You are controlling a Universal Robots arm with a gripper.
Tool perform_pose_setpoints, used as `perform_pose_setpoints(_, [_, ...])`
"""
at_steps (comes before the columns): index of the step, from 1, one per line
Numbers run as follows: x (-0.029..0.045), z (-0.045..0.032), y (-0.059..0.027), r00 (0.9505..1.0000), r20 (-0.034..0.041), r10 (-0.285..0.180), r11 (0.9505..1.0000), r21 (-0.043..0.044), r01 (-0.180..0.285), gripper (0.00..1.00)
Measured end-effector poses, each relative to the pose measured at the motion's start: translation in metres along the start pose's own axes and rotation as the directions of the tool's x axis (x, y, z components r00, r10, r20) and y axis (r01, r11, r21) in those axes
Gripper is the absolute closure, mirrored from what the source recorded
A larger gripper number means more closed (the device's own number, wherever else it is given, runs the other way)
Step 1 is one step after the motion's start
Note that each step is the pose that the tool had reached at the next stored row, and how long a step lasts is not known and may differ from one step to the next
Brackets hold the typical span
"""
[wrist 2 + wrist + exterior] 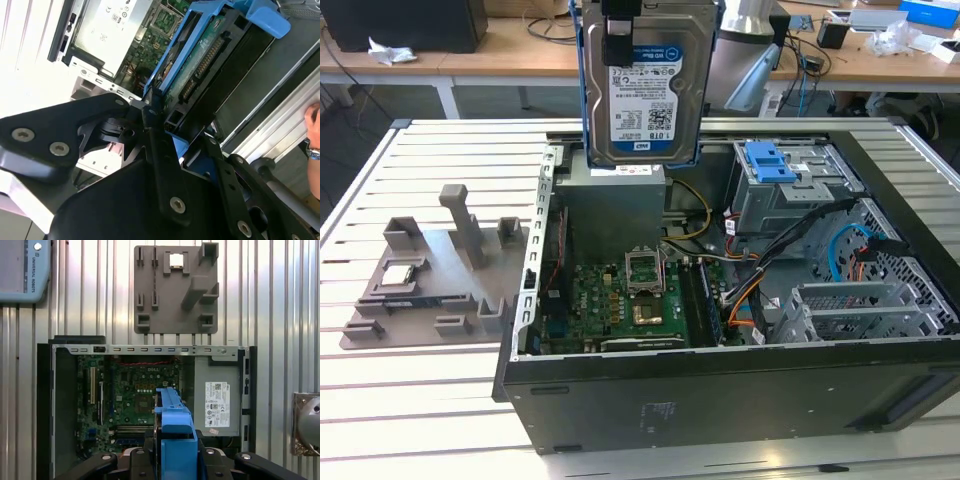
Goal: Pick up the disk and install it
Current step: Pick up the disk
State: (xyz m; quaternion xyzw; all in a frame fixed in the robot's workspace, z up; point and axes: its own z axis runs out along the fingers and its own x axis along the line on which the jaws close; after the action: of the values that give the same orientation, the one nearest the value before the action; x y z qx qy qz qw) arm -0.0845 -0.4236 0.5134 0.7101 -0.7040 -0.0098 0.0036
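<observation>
The disk (642,95), a silver drive with a white-and-blue label in a blue bracket, hangs upright in the air above the open computer case (720,400). It is over the grey power supply (615,200). My gripper (159,116) is shut on the bracket's edge, black fingers (131,109) clamped on either side. In the first wrist view the blue bracket (174,422) is seen edge-on between the gripper (175,456) fingers, over the motherboard (135,390). In the second wrist view the disk's green circuit underside (207,55) faces the camera.
Inside the case are the motherboard (625,300), cables and a drive cage with a blue latch (772,160). A grey fixture plate (430,280) holding a square processor chip (400,272) lies at the exterior view's left. A person's hand (313,125) is near the table edge.
</observation>
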Motion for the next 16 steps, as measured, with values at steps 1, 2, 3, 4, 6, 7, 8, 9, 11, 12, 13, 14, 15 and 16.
perform_pose_setpoints(1, [0.0008, 0.0001, 0.0000, 1.0000, 0.0001, 0.000, 1.0000, 0.0000, 0.000, 0.64])
perform_pose_setpoints(2, [0.0014, 0.0001, 0.0000, 1.0000, 0.0000, 0.000, 1.0000, 0.0000, 0.000, 0.64])
perform_pose_setpoints(3, [0.0024, 0.0002, 0.0000, 1.0000, 0.0000, 0.000, 1.0000, 0.0000, 0.000, 0.64])
perform_pose_setpoints(4, [0.0031, 0.0002, 0.0000, 1.0000, 0.0000, 0.000, 1.0000, 0.0000, 0.000, 0.64])
perform_pose_setpoints(6, [0.0067, 0.0004, 0.0001, 1.0000, 0.0000, 0.000, 1.0000, 0.0000, 0.000, 0.64])
perform_pose_setpoints(7, [0.0087, 0.0004, 0.0001, 1.0000, 0.0000, 0.000, 1.0000, -0.0001, 0.000, 0.64])
perform_pose_setpoints(8, [0.0103, 0.0005, 0.0001, 1.0000, 0.0000, 0.000, 1.0000, 0.0000, 0.000, 0.64])
perform_pose_setpoints(9, [0.0145, 0.0006, 0.0001, 1.0000, 0.0000, 0.000, 1.0000, 0.0000, 0.000, 0.64])
perform_pose_setpoints(11, [0.0184, 0.0007, 0.0001, 1.0000, 0.0000, 0.000, 1.0000, 0.0000, 0.000, 0.64])
perform_pose_setpoints(12, [0.0206, 0.0008, 0.0002, 1.0000, 0.0000, 0.000, 1.0000, 0.0000, 0.000, 0.64])
perform_pose_setpoints(13, [0.0223, 0.0008, 0.0002, 1.0000, 0.0000, 0.000, 1.0000, 0.0000, 0.000, 0.64])
perform_pose_setpoints(14, [0.0257, 0.0010, 0.0002, 1.0000, 0.0000, 0.000, 1.0000, 0.0000, 0.000, 0.64])
perform_pose_setpoints(15, [0.0272, 0.0011, 0.0002, 1.0000, 0.0000, 0.000, 1.0000, 0.0000, 0.000, 0.64])
perform_pose_setpoints(16, [0.0284, 0.0011, 0.0002, 1.0000, 0.0000, 0.000, 1.0000, 0.0000, 0.000, 0.64])
